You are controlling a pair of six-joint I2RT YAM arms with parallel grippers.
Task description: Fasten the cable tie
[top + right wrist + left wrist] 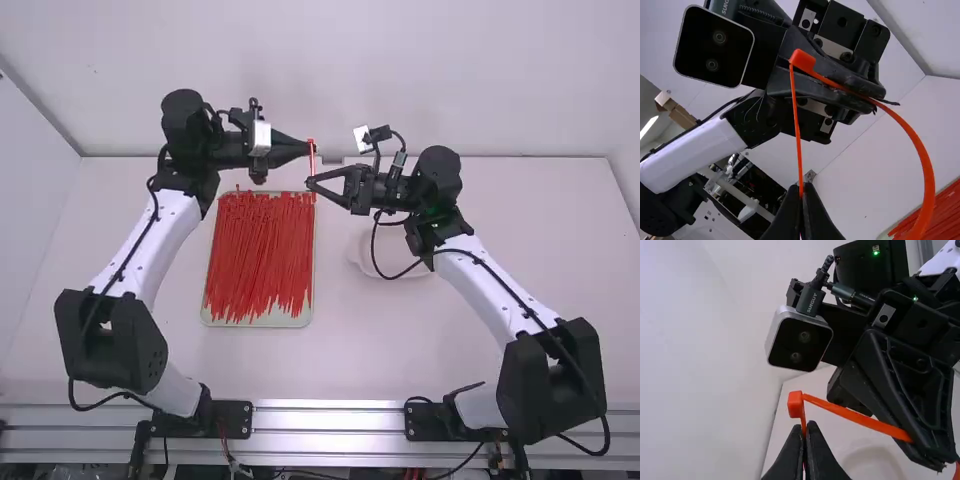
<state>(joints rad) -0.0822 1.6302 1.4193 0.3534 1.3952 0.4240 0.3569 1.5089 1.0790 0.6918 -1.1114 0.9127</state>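
Above the white tabletop, the left pincer is clenched on a thin red plastic cable tie beside its head, the right pincer on its strap.

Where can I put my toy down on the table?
Bare table lies between the tray of red cable ties and the right arm, and right of that arm too. Crowded: the tray's far edge, where left gripper and right gripper pinch one cable tie.
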